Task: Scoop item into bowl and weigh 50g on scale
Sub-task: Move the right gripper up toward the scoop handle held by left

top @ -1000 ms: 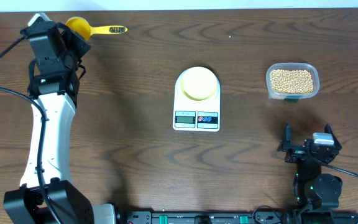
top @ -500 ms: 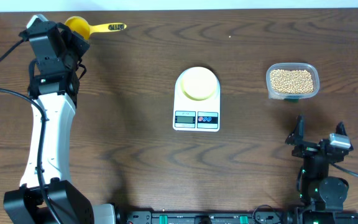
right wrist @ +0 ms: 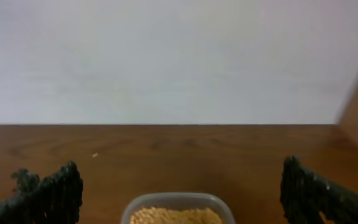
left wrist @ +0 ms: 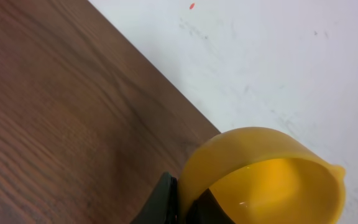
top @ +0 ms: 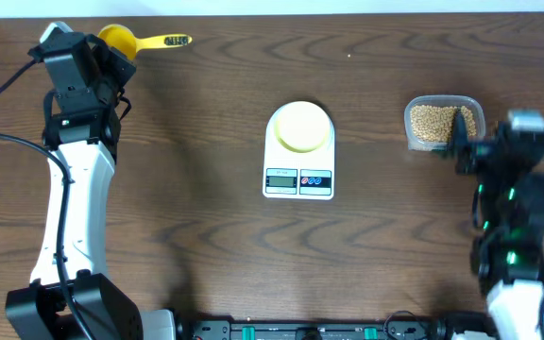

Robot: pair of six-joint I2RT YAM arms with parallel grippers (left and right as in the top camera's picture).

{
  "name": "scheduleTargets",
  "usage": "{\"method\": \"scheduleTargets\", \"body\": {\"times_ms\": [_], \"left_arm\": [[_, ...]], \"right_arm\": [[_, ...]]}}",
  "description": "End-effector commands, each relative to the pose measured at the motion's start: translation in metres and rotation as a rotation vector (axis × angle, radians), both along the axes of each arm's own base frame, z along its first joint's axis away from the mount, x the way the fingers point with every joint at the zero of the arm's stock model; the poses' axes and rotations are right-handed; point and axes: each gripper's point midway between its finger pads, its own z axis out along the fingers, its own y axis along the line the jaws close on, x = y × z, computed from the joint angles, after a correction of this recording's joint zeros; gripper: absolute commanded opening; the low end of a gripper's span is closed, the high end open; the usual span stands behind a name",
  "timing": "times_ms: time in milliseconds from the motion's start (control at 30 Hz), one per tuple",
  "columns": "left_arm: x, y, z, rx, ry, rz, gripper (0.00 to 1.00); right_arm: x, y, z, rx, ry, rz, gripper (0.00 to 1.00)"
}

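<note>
Right pincer [right wrist: 180, 179], agape, now up at tub [right wrist: 176, 199] of beans [top: 433, 121]; left pincer [top: 113, 55] tight on empty scoop [left wrist: 260, 180].

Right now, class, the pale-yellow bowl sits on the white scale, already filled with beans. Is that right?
Not quite. The bowl does sit on the scale, but it is empty: the overhead view shows the beans lying in the clear tub to the scale's right.

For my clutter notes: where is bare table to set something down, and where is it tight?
Free: the strip between left arm and scale; the gap between scale and tub. Tight: the scoop corner at the left tool; the tub, at the right tool.
</note>
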Motion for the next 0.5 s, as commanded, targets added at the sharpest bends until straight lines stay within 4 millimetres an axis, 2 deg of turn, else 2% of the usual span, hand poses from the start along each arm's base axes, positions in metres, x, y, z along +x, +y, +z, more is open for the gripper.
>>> {"method": "scheduleTargets", "body": {"times_ms": [0,167,467], "left_arm": [[0.0,0.003,0.012,0.01,-0.028,0.013,0.08],[0.0,0.003,0.011,0.006,-0.024,0.014,0.08],[-0.001,0.003,0.011,-0.039,-0.031,0.038,0.08]], "right_arm": [[0.035,0.023,0.021,0.009,0.011,0.213,0.99],[0.09,0.041,0.031,0.058,0.095,0.383,0.99],[0.146,0.076,0.044,0.16,0.121,0.688,0.99]]}}
